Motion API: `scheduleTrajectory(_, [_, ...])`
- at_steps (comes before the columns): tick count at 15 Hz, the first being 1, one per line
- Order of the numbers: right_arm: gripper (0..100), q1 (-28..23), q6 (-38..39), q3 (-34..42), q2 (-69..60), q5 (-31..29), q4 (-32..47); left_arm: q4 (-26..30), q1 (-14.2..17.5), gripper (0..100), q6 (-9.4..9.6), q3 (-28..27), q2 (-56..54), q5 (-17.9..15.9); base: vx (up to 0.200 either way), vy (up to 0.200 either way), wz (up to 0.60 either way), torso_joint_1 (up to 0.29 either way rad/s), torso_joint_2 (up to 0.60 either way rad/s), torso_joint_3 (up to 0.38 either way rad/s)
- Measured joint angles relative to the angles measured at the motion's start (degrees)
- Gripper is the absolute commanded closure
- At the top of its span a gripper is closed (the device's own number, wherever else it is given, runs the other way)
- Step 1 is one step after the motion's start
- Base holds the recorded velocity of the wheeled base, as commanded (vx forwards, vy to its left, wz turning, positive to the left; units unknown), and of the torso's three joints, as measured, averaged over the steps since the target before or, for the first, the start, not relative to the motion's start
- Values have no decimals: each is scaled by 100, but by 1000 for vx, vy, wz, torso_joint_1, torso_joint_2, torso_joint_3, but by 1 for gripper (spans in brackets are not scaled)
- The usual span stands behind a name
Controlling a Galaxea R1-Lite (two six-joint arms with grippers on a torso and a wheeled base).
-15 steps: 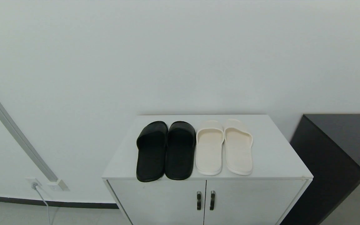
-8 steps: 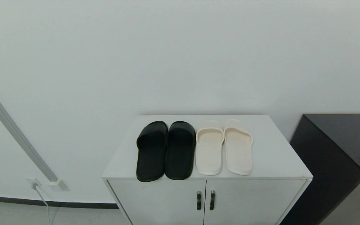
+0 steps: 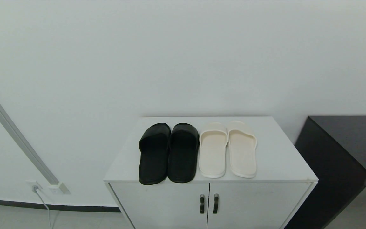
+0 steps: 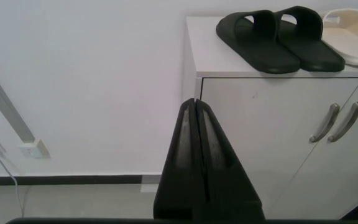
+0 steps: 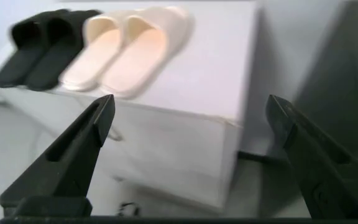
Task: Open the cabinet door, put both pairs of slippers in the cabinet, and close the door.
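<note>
Cabinet (image 3: 278, 159): both doors (image 3: 164, 203) shut. Black slippers (image 3: 169, 156) and cream slippers (image 3: 213, 154) lie side by side on the cabinet top, toes toward its back edge, with the black pair to the left. Left gripper (image 4: 196, 102) is pressed closed and empty, off the cabinet's left front corner. Right gripper (image 5: 189, 99) is spread wide and empty, off the right front corner.

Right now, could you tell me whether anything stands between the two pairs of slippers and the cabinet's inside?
Yes: both cabinet doors are shut, handles side by side at the middle seam. The black slippers and cream slippers lie on the cabinet top, so a door must open first.
</note>
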Motion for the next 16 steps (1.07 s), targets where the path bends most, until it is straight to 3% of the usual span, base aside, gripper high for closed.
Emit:
scheduleTrajectory(3, [0, 1390, 618, -662, 1456, -1096, -533, 0, 0, 100, -2, -2, 0, -11, 0, 0, 0, 0, 0, 0])
scheduleTrajectory(6, [0, 2260, 1178, -1729, 2809, -1916, -675, 1, -6, 100, 6, -2, 0, -17, 0, 0, 0, 0, 0, 0])
scheduleTrajectory(10, [0, 2822, 1556, -2926, 4341, -2962, -714, 6, 2, 100, 12, -2, 0, -17, 0, 0, 0, 0, 0, 0])
scheduleTrajectory(16, [0, 3038, 1785, -4036, 5928, -4098, -897, 4, 2, 100, 12, -2, 0, -17, 0, 0, 0, 0, 0, 0])
